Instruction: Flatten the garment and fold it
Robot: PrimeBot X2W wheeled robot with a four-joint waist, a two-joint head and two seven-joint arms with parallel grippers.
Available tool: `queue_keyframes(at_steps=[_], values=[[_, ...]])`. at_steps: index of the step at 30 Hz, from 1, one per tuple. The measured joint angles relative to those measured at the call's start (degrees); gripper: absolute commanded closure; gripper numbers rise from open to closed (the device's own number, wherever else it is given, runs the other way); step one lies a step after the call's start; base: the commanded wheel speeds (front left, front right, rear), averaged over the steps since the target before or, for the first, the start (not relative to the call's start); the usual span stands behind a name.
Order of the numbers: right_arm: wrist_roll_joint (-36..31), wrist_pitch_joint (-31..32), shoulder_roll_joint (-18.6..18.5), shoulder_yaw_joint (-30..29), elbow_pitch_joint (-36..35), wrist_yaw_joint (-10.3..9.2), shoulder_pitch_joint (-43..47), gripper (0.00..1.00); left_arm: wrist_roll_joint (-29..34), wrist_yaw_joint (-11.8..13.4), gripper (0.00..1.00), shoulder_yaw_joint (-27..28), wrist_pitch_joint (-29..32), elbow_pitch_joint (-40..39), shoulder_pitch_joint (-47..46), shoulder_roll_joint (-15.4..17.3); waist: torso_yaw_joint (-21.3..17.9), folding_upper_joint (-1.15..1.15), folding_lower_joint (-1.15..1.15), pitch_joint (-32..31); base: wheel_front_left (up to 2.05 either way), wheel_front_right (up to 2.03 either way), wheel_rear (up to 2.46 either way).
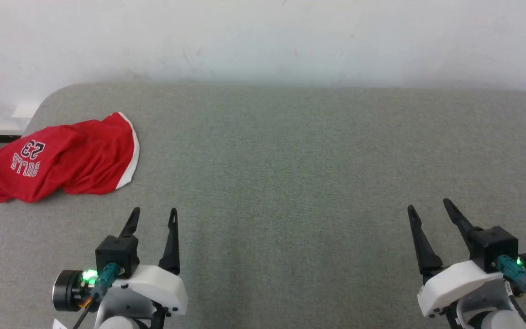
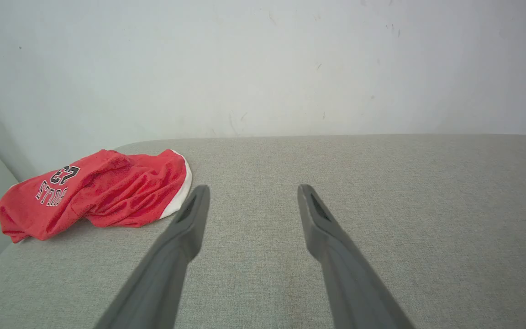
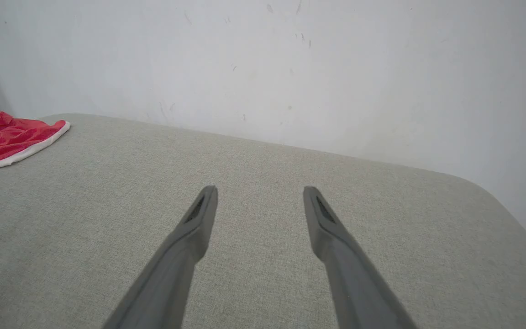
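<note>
Red garment (image 1: 62,157) bunched at the upper-left counter (image 1: 290,183) edge — left hand (image 1: 154,210) and right hand (image 1: 428,204) both spread, empty — liable to slip off if dragged outward.

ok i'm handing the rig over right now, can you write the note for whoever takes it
Left hand: open, empty, over the table, on the same side as the garment.
Right hand: open, empty, far from the garment.
Garment: crumpled heap at the table's far left edge, touched by neither hand.
Done: nothing.
Left: flatten it, then fold it.
</note>
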Motion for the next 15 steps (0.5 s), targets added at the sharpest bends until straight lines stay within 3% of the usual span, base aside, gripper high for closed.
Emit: queue_keyframes(at_steps=[15], values=[[0.07, -1.21, 0.00, -0.11, 1.13, 0.00, -0.14, 0.00, -1.53, 1.26, 0.00, -0.46, -1.91, 0.99, -0.76, 0.21, 4.76, 0.00, 0.00, 0.14, 0.00, 0.00, 0.00]])
